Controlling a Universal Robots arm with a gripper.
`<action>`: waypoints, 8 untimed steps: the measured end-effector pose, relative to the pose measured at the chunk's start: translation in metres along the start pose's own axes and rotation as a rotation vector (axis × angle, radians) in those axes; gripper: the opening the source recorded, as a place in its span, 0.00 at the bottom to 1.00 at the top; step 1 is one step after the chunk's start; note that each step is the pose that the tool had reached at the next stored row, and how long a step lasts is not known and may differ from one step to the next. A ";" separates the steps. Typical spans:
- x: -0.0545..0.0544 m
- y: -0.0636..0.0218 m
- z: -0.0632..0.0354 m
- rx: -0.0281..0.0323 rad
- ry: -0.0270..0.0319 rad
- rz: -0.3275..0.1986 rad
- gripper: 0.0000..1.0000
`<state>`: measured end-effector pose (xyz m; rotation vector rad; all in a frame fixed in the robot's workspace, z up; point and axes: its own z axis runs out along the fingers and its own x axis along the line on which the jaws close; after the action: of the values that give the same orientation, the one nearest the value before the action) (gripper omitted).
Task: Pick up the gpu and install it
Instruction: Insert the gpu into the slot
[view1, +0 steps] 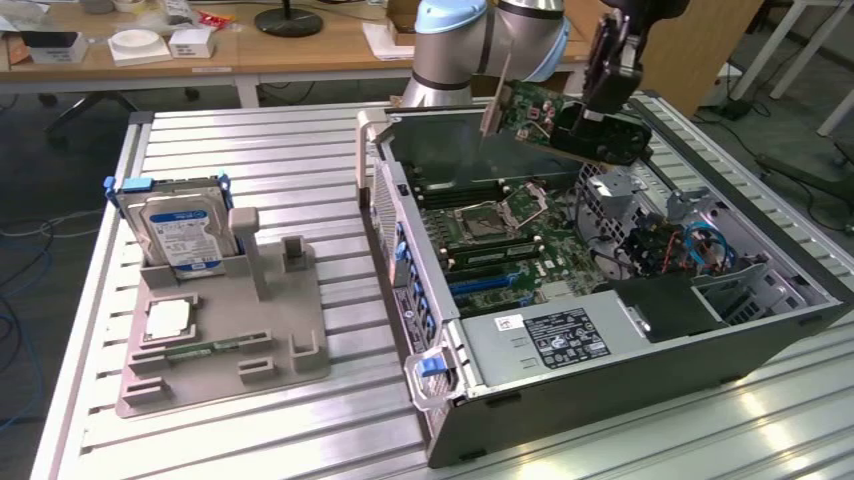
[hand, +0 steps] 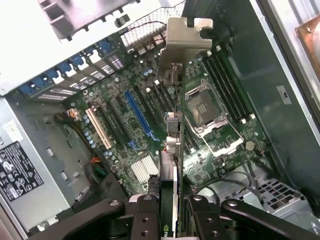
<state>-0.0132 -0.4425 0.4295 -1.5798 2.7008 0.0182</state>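
One gpu hangs in the air above the open computer case, clear of the motherboard. The single end effector is partly closed on it, its two fingers clamping the card's flat faces.

In the exterior view the card is tilted. Its long axis runs from the metal bracket, high on the exterior view's left, down towards the exterior view's right. The wrist view has it edge-on, pointing away from the camera with the bracket at the far end, between one long blue slot and one CPU socket.

On the table one grey holder carries one hard drive standing upright and one memory stick lying flat, well apart from the case.
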 end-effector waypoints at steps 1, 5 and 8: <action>0.000 0.0000 0.0000 -0.0002 0.0001 -0.012 0.27; 0.000 0.0000 0.0002 -0.0010 0.0004 -0.061 0.27; 0.000 0.0000 0.0003 -0.0016 0.0004 -0.095 0.27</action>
<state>-0.0132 -0.4426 0.4292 -1.7065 2.6233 0.0191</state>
